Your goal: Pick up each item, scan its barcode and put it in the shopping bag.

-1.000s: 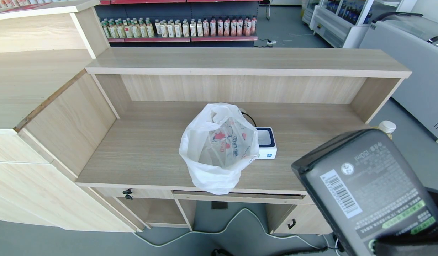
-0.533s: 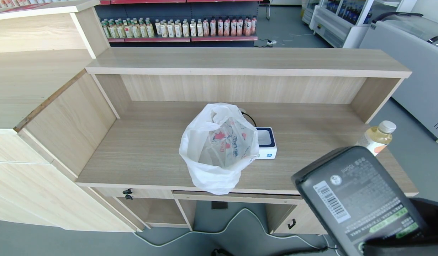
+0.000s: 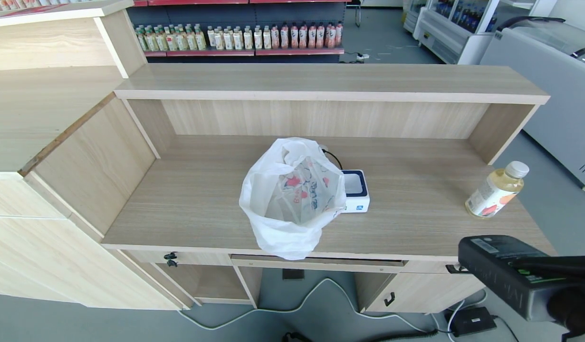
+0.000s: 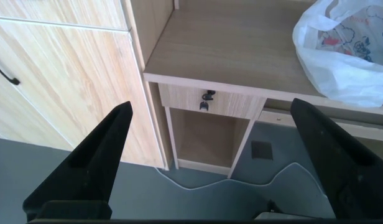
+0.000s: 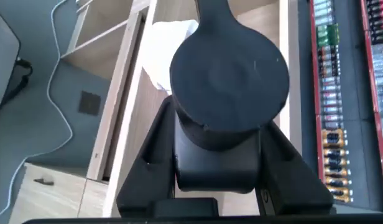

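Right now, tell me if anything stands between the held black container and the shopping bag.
Nothing visible does. The right gripper holds the black container off the counter, at its front right corner; bare wood lies from there to the shopping bag. The scanner sits low at the bag's right side; the drink bottle stands farther back.

L fingers (image 4: 86, 168) apart, R fingers (image 5: 290, 169) on black container (image 5: 229, 74)
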### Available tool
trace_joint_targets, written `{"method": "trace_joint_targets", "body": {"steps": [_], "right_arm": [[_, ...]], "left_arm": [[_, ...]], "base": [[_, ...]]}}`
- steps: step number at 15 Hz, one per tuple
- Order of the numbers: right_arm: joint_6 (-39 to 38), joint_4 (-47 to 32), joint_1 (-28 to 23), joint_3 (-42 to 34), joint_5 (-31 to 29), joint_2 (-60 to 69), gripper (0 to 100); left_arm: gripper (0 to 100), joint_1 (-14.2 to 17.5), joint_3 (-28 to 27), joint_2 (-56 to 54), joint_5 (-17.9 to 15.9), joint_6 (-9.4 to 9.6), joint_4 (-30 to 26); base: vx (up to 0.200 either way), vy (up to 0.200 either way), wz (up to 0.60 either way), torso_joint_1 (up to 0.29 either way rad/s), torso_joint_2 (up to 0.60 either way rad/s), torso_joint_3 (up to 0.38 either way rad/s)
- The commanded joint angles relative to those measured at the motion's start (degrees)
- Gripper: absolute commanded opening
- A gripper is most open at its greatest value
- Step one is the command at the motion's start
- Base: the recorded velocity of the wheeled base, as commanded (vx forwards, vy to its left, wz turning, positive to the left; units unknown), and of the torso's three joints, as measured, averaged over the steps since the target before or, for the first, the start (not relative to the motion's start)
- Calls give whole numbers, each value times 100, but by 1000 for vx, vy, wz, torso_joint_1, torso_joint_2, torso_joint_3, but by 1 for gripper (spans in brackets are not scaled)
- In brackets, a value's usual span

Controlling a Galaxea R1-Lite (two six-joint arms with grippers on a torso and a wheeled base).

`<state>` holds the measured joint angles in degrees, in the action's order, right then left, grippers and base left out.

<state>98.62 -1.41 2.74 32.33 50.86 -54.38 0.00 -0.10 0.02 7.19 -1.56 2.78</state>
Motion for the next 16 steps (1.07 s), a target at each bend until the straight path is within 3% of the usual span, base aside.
{"method": "trace_joint_targets", "body": {"steps": [1,7,11,14,16], "right_arm": [[-528,-131,-1048,-95,319,499,0],[-2427,-131,-1601,-218,249,736,0],[-3481,-122,-1716,-227,-480,833,0],[-4255,36,-1716,-174,-1122,815,0],[-5468,282,-1707,-51,-1395,762,0]], "left_arm": [[100,0,1,-2,1,-2,3],[100,0,1,-2,1,-2,3],[100,0,1,-2,1,-2,3],[100,0,10,-2,1,-2,3],[100,0,1,-2,1,-2,3]], "base": [[0,0,0,0,0,0],[0,0,0,0,0,0],[0,0,0,0,0,0],[0,0,600,4,2,2],[0,0,300,-1,-1,1]]}}
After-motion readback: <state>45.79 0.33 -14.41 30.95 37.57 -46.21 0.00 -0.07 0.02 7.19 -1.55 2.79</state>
